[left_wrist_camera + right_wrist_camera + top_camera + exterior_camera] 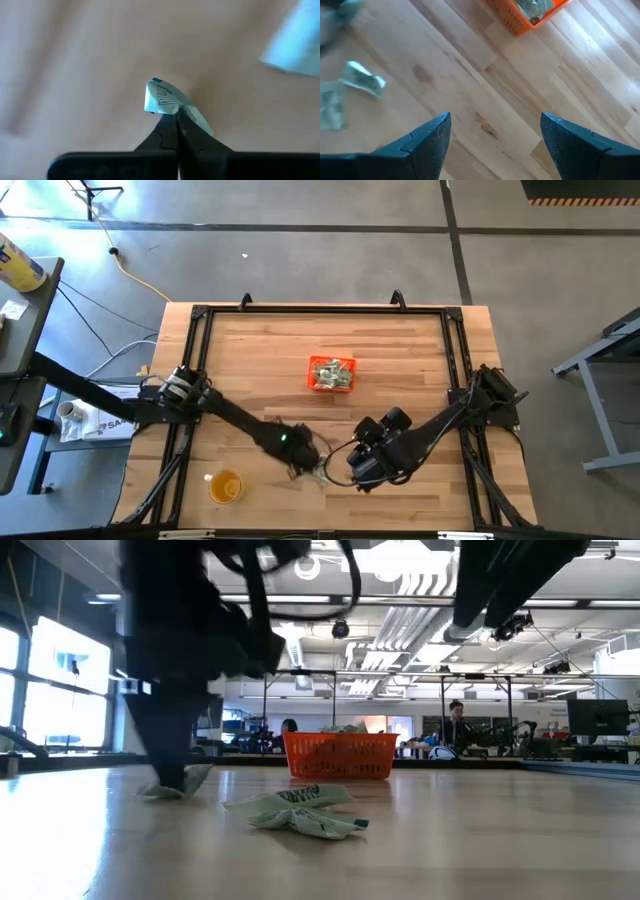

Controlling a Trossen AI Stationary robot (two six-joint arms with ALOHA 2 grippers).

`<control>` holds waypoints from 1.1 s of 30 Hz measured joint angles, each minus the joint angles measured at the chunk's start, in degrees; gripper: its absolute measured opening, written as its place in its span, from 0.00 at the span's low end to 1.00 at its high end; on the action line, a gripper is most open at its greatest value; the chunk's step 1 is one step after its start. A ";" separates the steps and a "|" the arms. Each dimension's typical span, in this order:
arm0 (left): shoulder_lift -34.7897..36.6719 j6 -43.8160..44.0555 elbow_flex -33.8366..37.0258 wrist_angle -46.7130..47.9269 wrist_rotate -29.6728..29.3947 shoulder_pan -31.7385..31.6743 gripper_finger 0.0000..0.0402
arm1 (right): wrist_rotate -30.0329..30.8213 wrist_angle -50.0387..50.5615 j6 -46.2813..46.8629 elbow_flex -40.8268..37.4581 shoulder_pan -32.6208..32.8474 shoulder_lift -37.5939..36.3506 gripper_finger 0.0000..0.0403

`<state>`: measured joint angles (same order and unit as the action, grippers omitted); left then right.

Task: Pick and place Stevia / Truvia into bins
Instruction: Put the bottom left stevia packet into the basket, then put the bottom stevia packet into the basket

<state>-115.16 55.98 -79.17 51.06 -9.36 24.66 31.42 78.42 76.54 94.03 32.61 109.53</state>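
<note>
Step in hand: pick. The left gripper (176, 114) is down at the near centre of the table (400, 360), its fingers pressed together on one Stevia sachet (162, 97); the left wrist view shows the packet's folded end sticking out past the fingertips. The sachet appears to sit at table level; whether it is already lifted clear I cannot tell from the blurred wrist picture.

The right gripper (495, 135) hangs just right of the left one, above the near centre of the table, jaws spread wide with nothing between them. It is waiting.

Loose sachets (300, 812) lie crumpled on the wood near the two grippers. The orange bin (331, 374) sits at the centre of the table, farther away, already holding a heap of packets.

Next move, as I judge it: lift the pinched sachet straight up, carry it farther out to the bin, release above the heap.

Around: a yellow-orange cup (225, 485) stands at the near left, well apart from the path. The right arm (430, 430) lies close beside the left gripper; that is the main obstruction risk on the carry.
</note>
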 joint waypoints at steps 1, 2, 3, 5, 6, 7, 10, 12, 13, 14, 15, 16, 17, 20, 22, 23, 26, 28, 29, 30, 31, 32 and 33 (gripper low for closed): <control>0.37 -1.11 0.12 1.74 -0.60 -1.09 0.07 | 0.59 0.00 0.62 0.05 0.47 -0.12 0.74; 0.95 -2.13 0.19 3.34 -1.54 -2.11 0.09 | 0.70 -0.01 1.13 0.09 0.90 -0.20 0.74; 1.84 -3.13 0.19 5.24 -2.33 -3.12 0.11 | 0.57 0.25 1.64 0.09 1.26 -0.24 0.74; 4.52 -5.45 0.03 9.09 -3.92 -4.95 0.11 | -0.46 1.35 2.88 0.09 1.95 -0.26 0.74; 5.90 -6.89 -0.20 10.53 -4.91 -5.69 0.10 | -0.68 1.70 3.34 0.09 2.28 -0.24 0.74; 7.05 -8.56 -0.54 11.73 -6.09 -6.50 0.08 | -0.64 1.68 3.77 0.04 2.52 -0.24 0.74; 10.83 -14.49 -1.85 12.69 -9.54 -9.26 0.05 | -0.42 2.04 4.15 -0.02 3.24 -0.24 0.73; 13.09 -19.09 -2.92 10.96 -11.76 -11.74 0.05 | -0.14 2.05 3.40 -0.04 3.79 -0.25 0.72; 13.96 -21.92 -3.12 9.45 -12.26 -13.03 0.06 | 0.12 2.01 2.94 -0.04 4.03 -0.25 0.71; 14.45 -24.91 -3.28 7.98 -12.28 -14.51 0.07 | 0.44 1.89 2.75 -0.04 4.25 -0.24 0.70; 14.67 -27.69 -3.34 6.02 -12.26 -15.90 0.08 | 0.76 1.73 2.71 -0.04 4.51 -0.24 0.70; 14.72 -30.27 -3.41 3.83 -12.09 -17.35 0.09 | 0.85 1.45 2.69 -0.04 4.72 -0.24 0.69; 14.72 -32.80 -3.41 1.99 -11.83 -18.92 0.08 | 0.77 1.10 2.70 -0.04 4.84 -0.24 0.69; 14.72 -40.57 -3.41 -3.11 -8.03 -23.49 0.06 | -0.38 0.39 3.22 -0.04 5.36 -0.24 0.67; 14.05 -45.58 -3.45 -7.60 -3.61 -26.14 0.06 | -1.00 -0.02 4.05 -0.04 5.84 -0.24 0.67; 13.72 -47.09 -3.46 -9.37 -2.44 -27.23 0.08 | -1.46 -0.10 4.37 -0.04 6.10 -0.24 0.66; 13.29 -49.62 -3.41 -12.72 -1.45 -29.83 0.19 | -2.51 -0.64 5.04 -0.04 6.40 -0.24 0.66; 12.88 -49.99 -3.64 -14.57 0.46 -31.21 0.29 | -2.84 -0.87 5.40 -0.04 6.56 -0.24 0.66; 12.77 -49.82 -3.47 -13.63 1.86 -31.81 0.34 | -2.84 -1.09 5.46 -0.04 6.52 -0.24 0.66; 12.75 -49.64 -3.37 -12.68 3.04 -32.20 0.39 | -2.80 -1.36 5.49 -0.04 6.50 -0.24 0.66; 12.73 -49.08 -3.37 -12.48 3.45 -32.39 0.44 | -2.82 -1.68 5.46 -0.04 6.44 -0.24 0.66; 12.73 -48.27 -3.46 -11.80 3.51 -32.41 0.48 | -2.78 -2.04 5.24 -0.04 6.41 -0.24 0.66; 12.79 -47.43 -3.48 -10.23 3.54 -32.27 0.52 | -2.56 -2.53 4.73 -0.04 6.39 -0.24 0.66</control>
<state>-102.37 8.55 -82.65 40.83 -5.82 -7.60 28.86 75.89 81.26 94.00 39.00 109.30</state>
